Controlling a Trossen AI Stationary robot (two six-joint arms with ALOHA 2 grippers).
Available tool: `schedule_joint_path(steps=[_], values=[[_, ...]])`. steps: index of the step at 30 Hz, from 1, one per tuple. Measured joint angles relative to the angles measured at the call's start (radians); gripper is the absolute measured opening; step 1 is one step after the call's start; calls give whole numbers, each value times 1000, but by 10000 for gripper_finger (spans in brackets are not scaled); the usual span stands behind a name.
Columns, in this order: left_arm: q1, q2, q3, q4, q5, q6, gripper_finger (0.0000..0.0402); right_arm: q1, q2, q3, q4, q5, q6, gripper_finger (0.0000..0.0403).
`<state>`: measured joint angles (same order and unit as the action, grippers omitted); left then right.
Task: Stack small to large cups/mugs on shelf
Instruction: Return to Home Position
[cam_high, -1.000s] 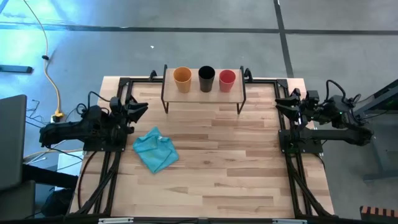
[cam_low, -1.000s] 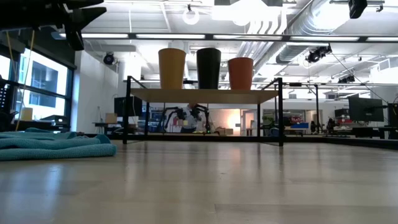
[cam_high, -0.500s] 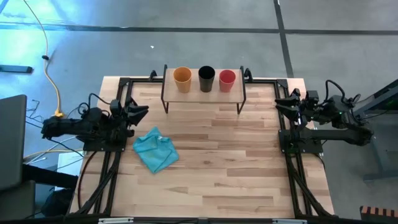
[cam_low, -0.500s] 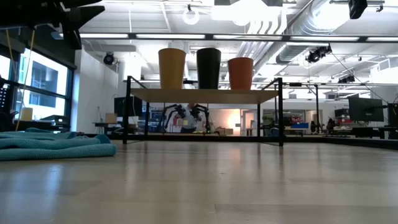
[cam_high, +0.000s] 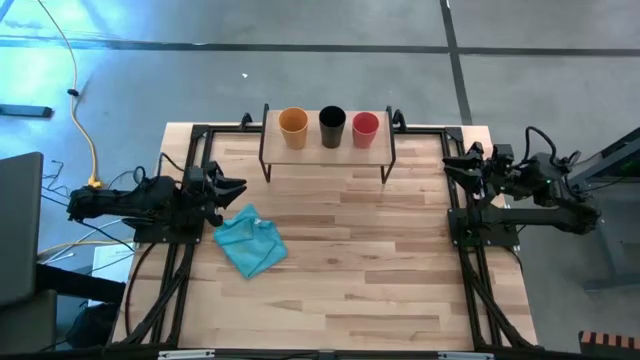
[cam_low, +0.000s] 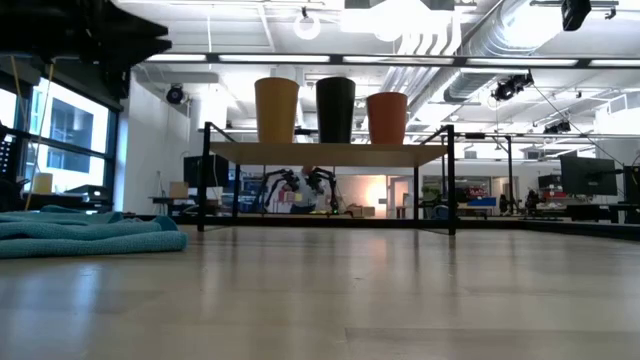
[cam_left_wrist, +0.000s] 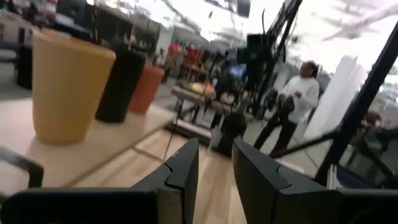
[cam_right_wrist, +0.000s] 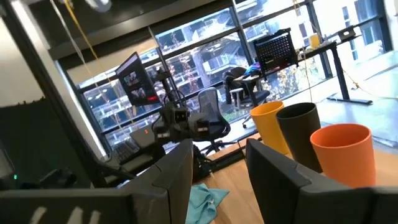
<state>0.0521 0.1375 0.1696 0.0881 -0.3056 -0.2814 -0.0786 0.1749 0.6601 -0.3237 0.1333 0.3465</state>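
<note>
Three cups stand upright, side by side, on their bases on the low wooden shelf at the table's far edge: yellow-orange, black and red. They also show in the low view: yellow-orange, black, red. My left gripper is open and empty at the table's left side, just beyond the blue cloth. My right gripper is open and empty at the table's right side.
A light blue cloth lies crumpled on the table's left half, near my left gripper. The black arm frames run along the table's left and right edges. A person stands in the room beyond the table.
My left gripper has moved a little toward the table's near edge and toward the blue cloth. The cups and my right arm have kept still.
</note>
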Motion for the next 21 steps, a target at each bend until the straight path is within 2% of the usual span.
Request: schedule_joint_path(steps=[4,8,17,21], values=[[0,-33,0,-32,32,7,88,0,0,0,0,8,59,142],[0,-135,0,-30,33,80,88,0,0,0,0,8,109,142],[0,-131,1,-53,48,113,88,0,1,0,-1,17,120,142],[0,-131,1,-115,49,113,88,0,1,0,-7,19,123,142]])
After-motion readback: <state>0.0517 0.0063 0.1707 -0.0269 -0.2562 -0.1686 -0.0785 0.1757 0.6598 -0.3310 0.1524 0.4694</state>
